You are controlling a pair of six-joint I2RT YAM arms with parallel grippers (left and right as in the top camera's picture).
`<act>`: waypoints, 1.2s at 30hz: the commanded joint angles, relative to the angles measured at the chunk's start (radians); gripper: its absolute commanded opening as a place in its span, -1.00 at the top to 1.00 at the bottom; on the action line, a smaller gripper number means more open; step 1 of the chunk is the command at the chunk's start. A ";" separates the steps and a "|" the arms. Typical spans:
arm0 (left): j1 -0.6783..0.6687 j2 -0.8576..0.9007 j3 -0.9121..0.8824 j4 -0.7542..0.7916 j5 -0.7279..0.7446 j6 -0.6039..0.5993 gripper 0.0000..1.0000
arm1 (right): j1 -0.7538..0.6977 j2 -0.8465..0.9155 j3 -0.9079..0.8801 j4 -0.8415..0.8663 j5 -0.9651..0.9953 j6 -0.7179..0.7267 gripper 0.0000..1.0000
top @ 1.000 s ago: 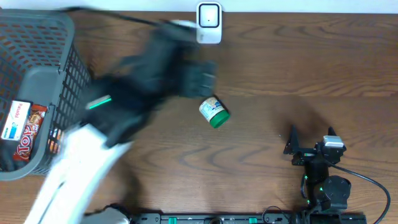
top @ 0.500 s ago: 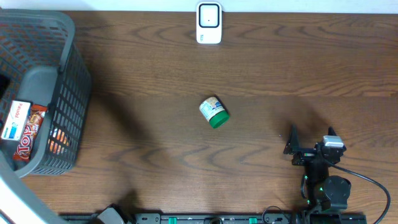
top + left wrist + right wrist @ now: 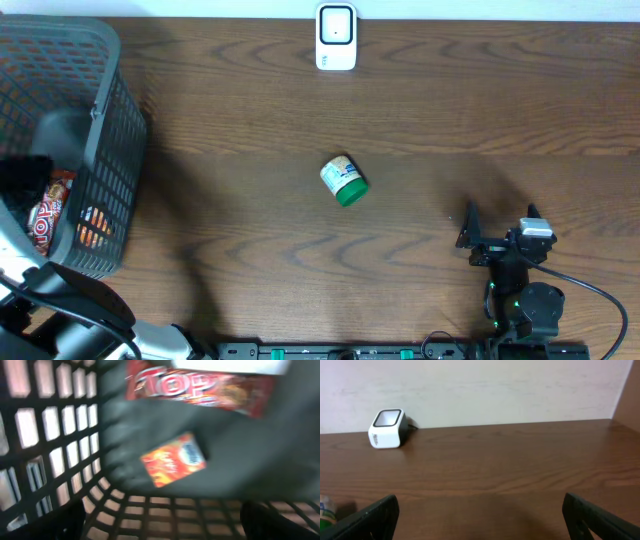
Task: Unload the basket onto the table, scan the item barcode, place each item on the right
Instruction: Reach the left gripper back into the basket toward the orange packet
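Orange packet [image 3: 172, 459] (my best guess at the item to scan, since it sits dead centre under the left gripper [image 3: 162, 522]) lies on the floor of the basket [image 3: 100, 60]. The basket stands at 9 o'clock on the table [image 3: 250, 120].

The largest risk is a wrong or double pick. A red snack bar [image 3: 200, 385] lies near the packet, at its 1 o'clock, and wide jaws coming down could take both or snag the lattice wall. Next, the packet is flat on the solid floor, so the fingers may only nip a corner and drop it on the way to the scanner [image 3: 336, 36] at 12 o'clock. A smaller risk is that no barcode shows in the blur, so the wrong face could be presented. Least, a low carry might knock the green-lidded jar [image 3: 344, 181] near the table's centre, which appears to lie on its side and could roll.

The packet looks small, thin and rectangular. It is orange-red with a flame-like print and a round blue mark at its 2 o'clock corner.

The left gripper's jaws stand spread and empty. The right gripper [image 3: 480, 510], at 4 o'clock, is likewise spread, holding nothing.
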 commanded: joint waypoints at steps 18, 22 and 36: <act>-0.007 -0.005 -0.380 0.296 -0.063 -0.315 -0.96 | 0.007 -0.007 -0.001 -0.004 0.003 -0.012 -0.99; -0.011 -0.005 -0.381 0.341 -0.034 -0.316 -0.96 | 0.007 -0.007 -0.001 -0.004 0.003 -0.012 -0.99; -0.090 0.070 -0.381 0.418 -0.029 -0.365 -0.96 | 0.007 -0.007 -0.001 -0.004 0.003 -0.012 -0.98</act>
